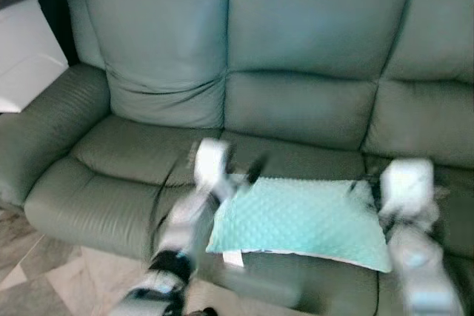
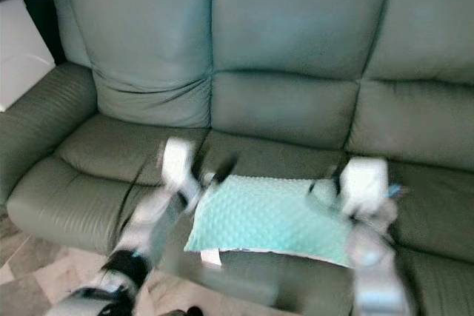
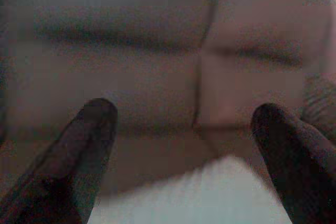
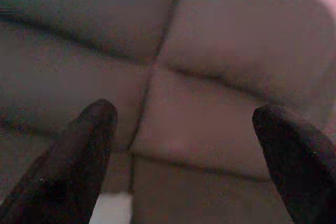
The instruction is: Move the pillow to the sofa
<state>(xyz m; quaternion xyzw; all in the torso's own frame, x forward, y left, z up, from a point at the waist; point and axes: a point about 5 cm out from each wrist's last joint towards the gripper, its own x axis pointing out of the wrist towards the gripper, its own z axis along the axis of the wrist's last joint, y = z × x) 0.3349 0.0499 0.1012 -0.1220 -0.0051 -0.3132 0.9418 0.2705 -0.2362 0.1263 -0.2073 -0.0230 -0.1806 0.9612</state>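
- Both silver arms reach forward over the near edge of the green sofa (image 1: 296, 57), blurred in the head views.
- The left gripper (image 3: 184, 124) is at the pillow's left far corner; its fingers (image 3: 89, 145) are spread wide with nothing between them.
- The right gripper (image 4: 184, 124) is at the pillow's right end, likewise wide open and holding nothing.
- The mint dotted pillow (image 1: 300, 221) lies flat on the sofa's middle seat cushion, between the two grippers.
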